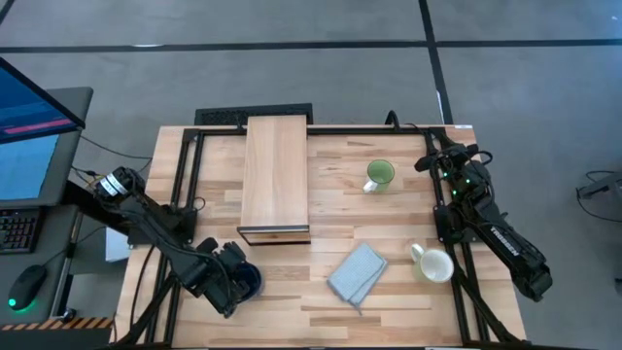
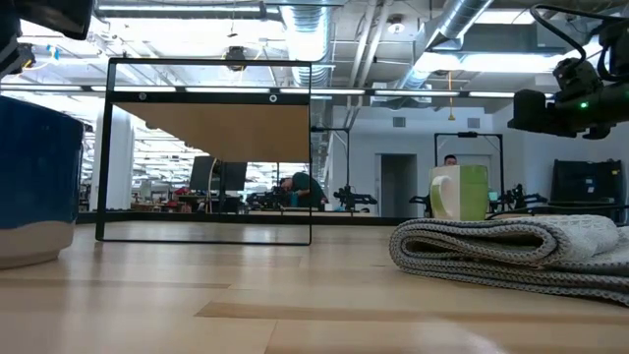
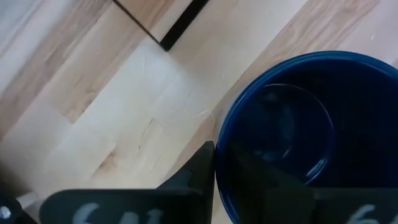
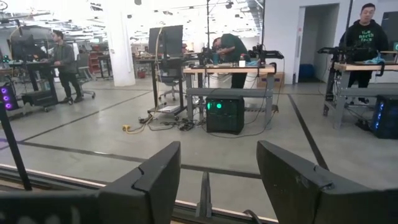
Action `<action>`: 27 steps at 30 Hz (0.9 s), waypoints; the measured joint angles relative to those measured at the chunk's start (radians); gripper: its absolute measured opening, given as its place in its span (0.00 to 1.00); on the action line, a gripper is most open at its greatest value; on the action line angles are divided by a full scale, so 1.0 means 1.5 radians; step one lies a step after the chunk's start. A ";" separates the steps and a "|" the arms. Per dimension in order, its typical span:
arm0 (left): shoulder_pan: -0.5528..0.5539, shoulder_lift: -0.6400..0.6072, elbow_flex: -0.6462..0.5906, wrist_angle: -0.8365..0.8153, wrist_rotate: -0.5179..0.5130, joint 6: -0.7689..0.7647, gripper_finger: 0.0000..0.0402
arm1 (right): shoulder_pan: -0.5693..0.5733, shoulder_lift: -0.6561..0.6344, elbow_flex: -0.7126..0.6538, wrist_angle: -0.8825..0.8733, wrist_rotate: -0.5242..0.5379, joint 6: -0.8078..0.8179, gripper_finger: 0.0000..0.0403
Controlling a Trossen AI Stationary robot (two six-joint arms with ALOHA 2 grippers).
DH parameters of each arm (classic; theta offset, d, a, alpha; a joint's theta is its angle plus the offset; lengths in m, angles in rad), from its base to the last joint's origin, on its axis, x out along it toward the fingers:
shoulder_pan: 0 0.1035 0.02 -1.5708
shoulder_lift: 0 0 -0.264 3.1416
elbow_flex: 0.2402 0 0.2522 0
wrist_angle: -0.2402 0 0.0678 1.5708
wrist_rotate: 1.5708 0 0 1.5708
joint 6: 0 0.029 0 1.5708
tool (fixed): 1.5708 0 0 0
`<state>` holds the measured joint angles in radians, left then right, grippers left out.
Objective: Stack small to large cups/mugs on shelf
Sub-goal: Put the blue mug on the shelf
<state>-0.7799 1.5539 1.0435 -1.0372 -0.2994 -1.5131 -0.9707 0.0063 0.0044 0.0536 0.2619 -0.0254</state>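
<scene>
Dark blue mug [image 1: 249,281]: stood upright near the table's [image 1: 389,301] front-left corner; rim pinched by left gripper [image 1: 233,279], one finger [image 3: 196,171] outside the wall.
Light green mug [image 1: 379,175]: upright, right of the shelf [image 1: 275,180], apart from it.
White mug [image 1: 432,264]: near the right edge, just beside the folded grey-blue cloth [image 1: 357,272].
Shelf: top bare, dark opening faced the front.
Right gripper [image 1: 434,161]: raised over the far right corner, jaws spread wide, held nothing.
</scene>
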 joint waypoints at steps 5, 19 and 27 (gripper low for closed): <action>0.000 0.001 0.000 0.010 0.025 -0.035 0.11 | 0.000 0.000 0.000 0.000 0.000 0.000 0.58; 0.012 0.001 -0.001 0.015 0.038 0.004 0.03 | 0.000 0.000 0.000 0.000 0.000 0.000 0.58; 0.013 0.001 -0.001 0.006 0.017 0.060 0.02 | 0.000 0.000 0.000 0.000 0.000 0.000 0.58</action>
<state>-0.7609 1.5555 1.0416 -1.0278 -0.2746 -1.4230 -0.9709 0.0063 0.0045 0.0536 0.2619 -0.0254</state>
